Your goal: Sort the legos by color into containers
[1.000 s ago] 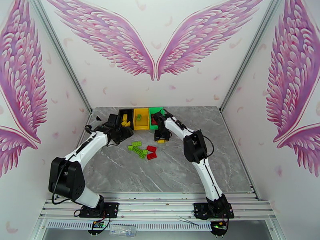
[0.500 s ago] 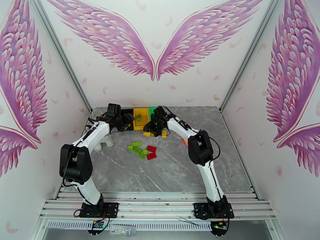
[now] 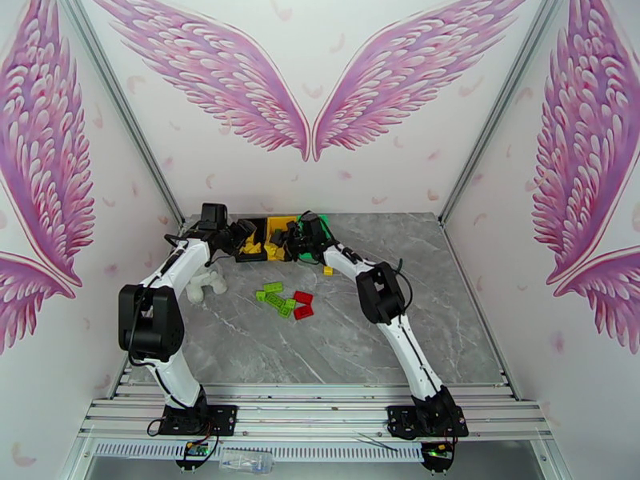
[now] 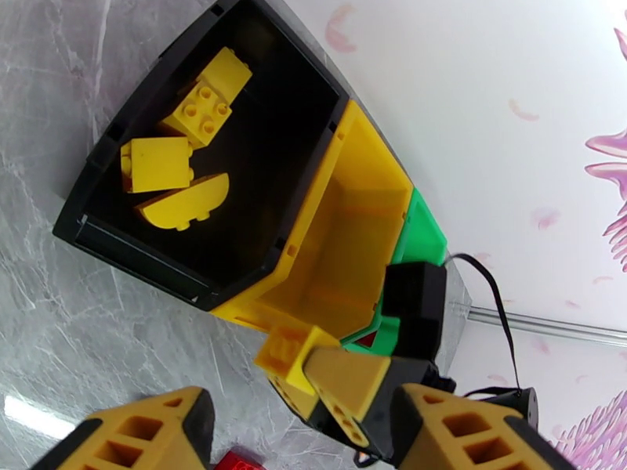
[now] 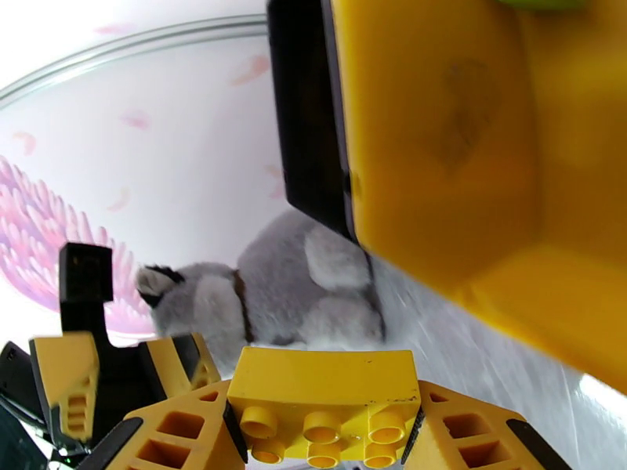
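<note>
Since a second earlier both arms had swung back toward the bins. The right gripper [image 5: 325, 432] was clamped on a glossy, studded yellow brick [image 5: 321, 381] near the smooth yellow bin [image 4: 345, 229]. The left gripper [image 4: 302, 395] hung wide and empty. Four yellow pieces [image 4: 157, 162], one of them curved, lay in the black bin [image 4: 86, 221], and two red bricks [image 3: 302, 298] lay on the marbled table [image 3: 360, 338].

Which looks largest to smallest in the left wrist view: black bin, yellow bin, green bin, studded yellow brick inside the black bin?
1. black bin
2. yellow bin, clearly smaller
3. green bin, mostly hidden, so its rank is unsure
4. studded yellow brick
</note>
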Tool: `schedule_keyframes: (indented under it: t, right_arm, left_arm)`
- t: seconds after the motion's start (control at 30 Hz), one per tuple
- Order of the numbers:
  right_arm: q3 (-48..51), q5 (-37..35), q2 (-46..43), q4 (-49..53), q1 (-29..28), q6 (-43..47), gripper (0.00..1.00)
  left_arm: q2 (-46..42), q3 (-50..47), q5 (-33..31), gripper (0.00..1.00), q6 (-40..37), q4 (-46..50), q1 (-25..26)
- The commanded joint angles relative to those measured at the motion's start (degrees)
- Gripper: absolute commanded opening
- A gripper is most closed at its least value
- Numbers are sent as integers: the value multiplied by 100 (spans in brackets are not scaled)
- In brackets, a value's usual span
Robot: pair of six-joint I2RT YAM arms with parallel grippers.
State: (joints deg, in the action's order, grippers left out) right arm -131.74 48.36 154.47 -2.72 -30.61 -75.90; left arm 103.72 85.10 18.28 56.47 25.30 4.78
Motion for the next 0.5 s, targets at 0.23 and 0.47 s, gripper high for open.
schedule_keyframes:
  t: [0.23,0.47]
  right_arm:
    - [-1974,-183,1046,-950,-161,-1263,75]
    - [-2014,-256,1059,-988,-152,-1195,90]
  left_arm:
    - [-103,20,18,64,145,-119,-82]
    - [-286,-89,-42,64,150,-78,-82]
